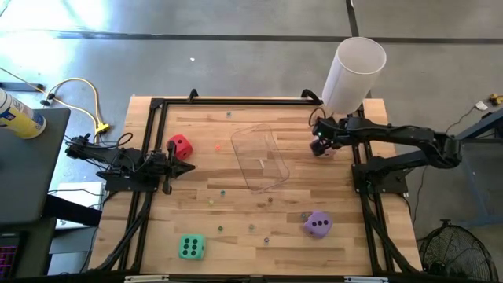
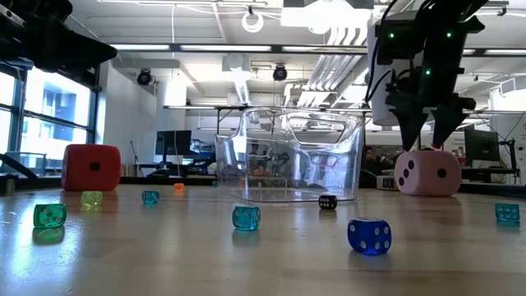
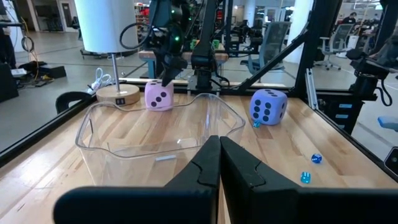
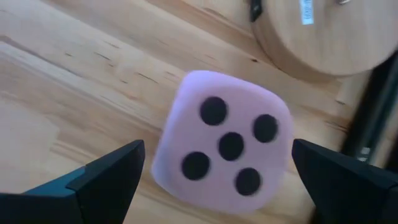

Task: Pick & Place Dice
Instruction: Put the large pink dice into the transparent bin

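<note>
Four big dice on the bench (image 1: 236, 236). Pink die (image 4: 224, 146) sits at the far right, just beside the round wooden lamp base (image 4: 323, 31), five pips up in the right wrist view. Right claw (image 2: 429, 140) hangs directly above it, fingers (image 4: 93, 180) spread wide, one on each side of the die, not touching it, holding nothing.

Red die (image 1: 180, 146) is on the left side, beside the left claw (image 3: 219, 163), on its far side. Left claw is fully closed, fingers pressed together, empty, raised at the left edge and pointing toward the clear plastic bin (image 1: 259, 157).

Purple die (image 1: 317, 224) is near-right of centre, well apart from the bin. Green die (image 1: 191, 248) is at the near-left, alone.

Bin stands mid-bench, upright; none of the big dice are in it. It is empty.

Small translucent dice are scattered across the bench: a blue one (image 2: 369, 235) and a teal one (image 2: 246, 217) nearest the low camera, a green one (image 2: 49, 215) further left.

White lamp shade (image 1: 354, 75) is at the far right corner.
</note>
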Tool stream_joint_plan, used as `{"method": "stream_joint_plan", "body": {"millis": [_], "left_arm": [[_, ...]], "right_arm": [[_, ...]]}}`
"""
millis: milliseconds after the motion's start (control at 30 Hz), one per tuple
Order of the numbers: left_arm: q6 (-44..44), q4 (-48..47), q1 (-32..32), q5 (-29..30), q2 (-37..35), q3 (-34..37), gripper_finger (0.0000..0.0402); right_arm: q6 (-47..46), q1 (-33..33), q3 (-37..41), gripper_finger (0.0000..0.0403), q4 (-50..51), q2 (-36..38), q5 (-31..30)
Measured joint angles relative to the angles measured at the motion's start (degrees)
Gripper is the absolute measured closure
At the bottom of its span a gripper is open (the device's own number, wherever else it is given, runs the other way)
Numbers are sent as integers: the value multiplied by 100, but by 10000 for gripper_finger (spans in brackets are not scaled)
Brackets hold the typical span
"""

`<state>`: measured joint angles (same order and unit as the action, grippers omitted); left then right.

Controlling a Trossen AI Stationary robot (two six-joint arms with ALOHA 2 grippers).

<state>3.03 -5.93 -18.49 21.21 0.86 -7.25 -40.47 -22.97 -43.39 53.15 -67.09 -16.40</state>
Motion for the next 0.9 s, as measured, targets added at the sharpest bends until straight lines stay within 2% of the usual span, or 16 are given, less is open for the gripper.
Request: {"method": "stream_joint_plan", "body": {"millis": [467,667,900], "left_arm": [[0,0,1,0,0,0,401],[-1,0,1,0,0,0,401],[0,0,1,0,0,0,401]], "right_arm": [[-184,-194,70,3,-99,0,-103],[-149,-293,504,3,-584,15,204],[-153,-413,808,2,-934,17,284]]}}
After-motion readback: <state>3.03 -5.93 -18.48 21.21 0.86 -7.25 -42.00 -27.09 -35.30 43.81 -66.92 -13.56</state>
